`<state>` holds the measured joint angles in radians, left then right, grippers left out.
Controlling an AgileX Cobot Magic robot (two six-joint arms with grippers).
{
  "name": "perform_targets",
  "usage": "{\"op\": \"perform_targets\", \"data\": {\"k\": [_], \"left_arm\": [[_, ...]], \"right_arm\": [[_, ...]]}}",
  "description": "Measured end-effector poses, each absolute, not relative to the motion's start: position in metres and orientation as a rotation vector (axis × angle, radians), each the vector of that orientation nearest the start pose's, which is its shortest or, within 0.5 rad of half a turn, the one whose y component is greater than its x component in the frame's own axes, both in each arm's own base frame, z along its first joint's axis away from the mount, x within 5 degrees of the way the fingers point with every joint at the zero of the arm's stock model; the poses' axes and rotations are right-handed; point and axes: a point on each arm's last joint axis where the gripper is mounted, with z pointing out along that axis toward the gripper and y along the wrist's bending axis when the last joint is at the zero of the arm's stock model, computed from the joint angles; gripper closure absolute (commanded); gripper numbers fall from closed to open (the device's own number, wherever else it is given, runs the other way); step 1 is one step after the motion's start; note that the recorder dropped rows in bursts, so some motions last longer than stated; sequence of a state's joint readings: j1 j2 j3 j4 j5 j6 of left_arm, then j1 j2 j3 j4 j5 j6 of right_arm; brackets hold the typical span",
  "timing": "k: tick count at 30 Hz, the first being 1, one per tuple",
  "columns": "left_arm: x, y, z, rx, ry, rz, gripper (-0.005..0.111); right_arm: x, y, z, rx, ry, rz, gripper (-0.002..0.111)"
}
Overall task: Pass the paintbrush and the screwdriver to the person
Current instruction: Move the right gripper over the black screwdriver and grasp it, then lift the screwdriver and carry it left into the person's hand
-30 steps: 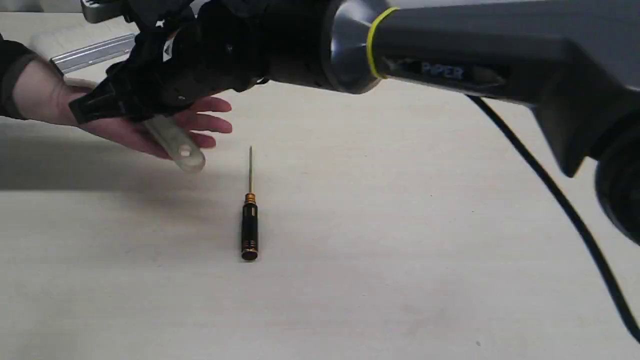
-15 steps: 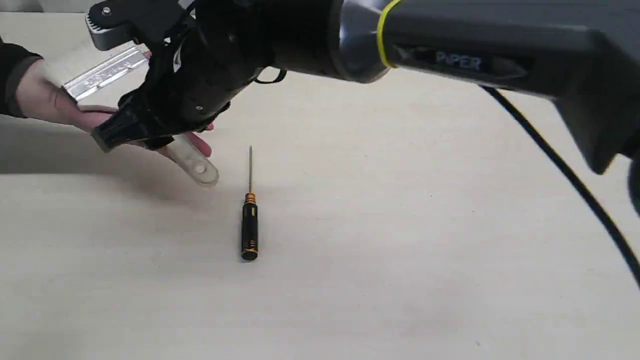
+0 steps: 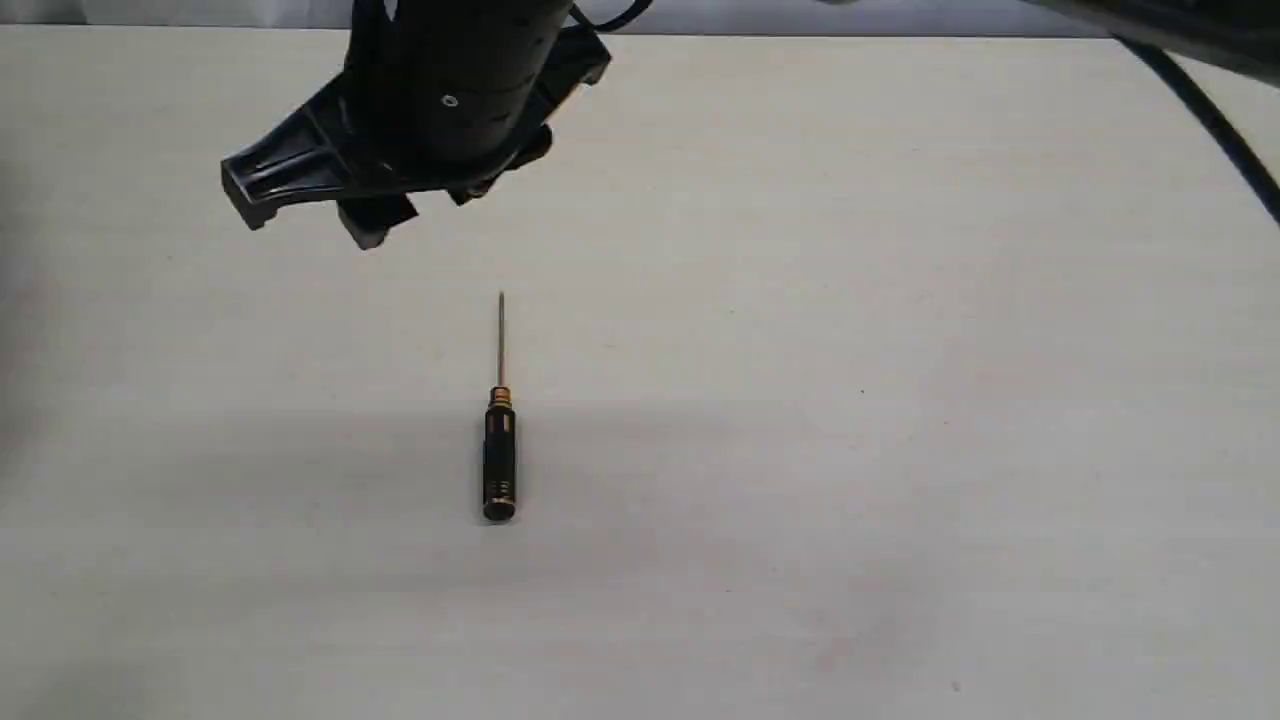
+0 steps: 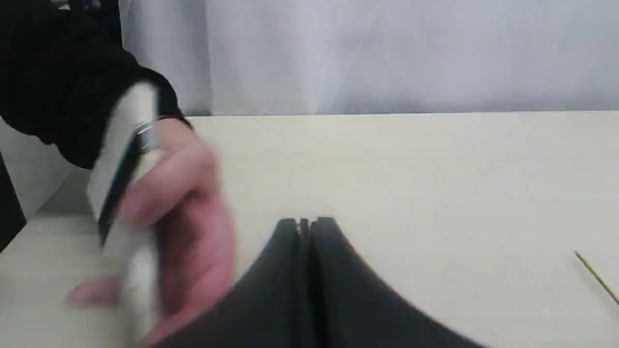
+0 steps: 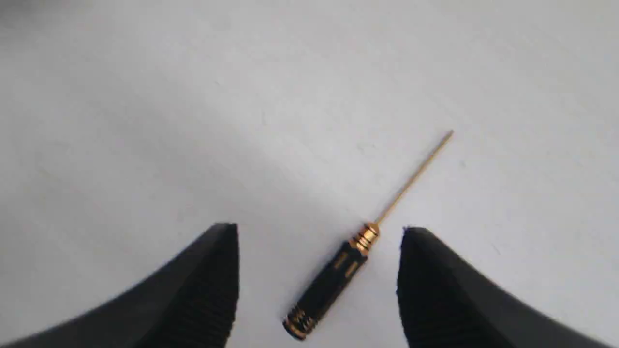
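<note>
The screwdriver (image 3: 499, 460) lies flat on the table, black handle toward the camera, thin brass shaft pointing away. My right gripper (image 3: 305, 215) hangs open and empty above the table, up and to the left of it. In the right wrist view the screwdriver (image 5: 338, 275) lies on the table below and between the spread fingers (image 5: 208, 285), untouched. The person's hand (image 4: 188, 227), dark sleeve behind it, holds the blurred paintbrush (image 4: 139, 280) in the left wrist view only. My left gripper (image 4: 303, 223) is shut and empty beside that hand. The shaft tip (image 4: 597, 278) shows at that view's edge.
The pale table top (image 3: 900, 450) spreads wide around the screwdriver. A black cable (image 3: 1215, 120) of the right arm crosses the upper right corner. A light wall (image 4: 387, 53) stands behind the table's far edge.
My right gripper has let go of the paintbrush, opened, and lifted away to the right. The person's hand has drawn off to the left with the brush, out of the exterior view. The screwdriver has not moved.
</note>
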<state>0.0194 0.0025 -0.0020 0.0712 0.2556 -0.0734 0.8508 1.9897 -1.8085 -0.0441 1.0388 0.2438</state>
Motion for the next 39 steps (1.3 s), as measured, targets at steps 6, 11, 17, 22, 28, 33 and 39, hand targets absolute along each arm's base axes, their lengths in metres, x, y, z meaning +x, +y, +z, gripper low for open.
{"op": "perform_targets", "data": {"k": [6,11,17,22,28,33,39], "left_arm": [[0.055,0.003,0.191,-0.034,1.739,0.027,0.107],[0.055,0.003,0.191,-0.034,1.739,0.027,0.107],[0.055,0.003,0.191,-0.034,1.739,0.027,0.107],[0.055,0.003,0.191,-0.034,1.739,0.027,0.107],[0.055,0.003,0.191,-0.034,1.739,0.027,0.107],[0.055,0.003,0.191,-0.034,1.739,0.027,0.107],[0.055,0.003,0.191,-0.034,1.739,0.027,0.107]], "right_arm": [[0.293,0.326,0.275,-0.748,2.671,0.227,0.055],[0.297,0.332,0.253,-0.745,2.727,0.211,0.055],[0.301,0.337,0.227,-0.752,2.784,0.168,0.055],[0.304,0.341,0.207,-0.743,2.827,0.141,0.055],[0.305,0.345,0.181,-0.743,2.886,0.118,0.055],[0.306,0.347,0.157,-0.749,2.935,0.088,0.055],[0.308,0.348,0.133,-0.762,2.970,0.036,0.055]]}}
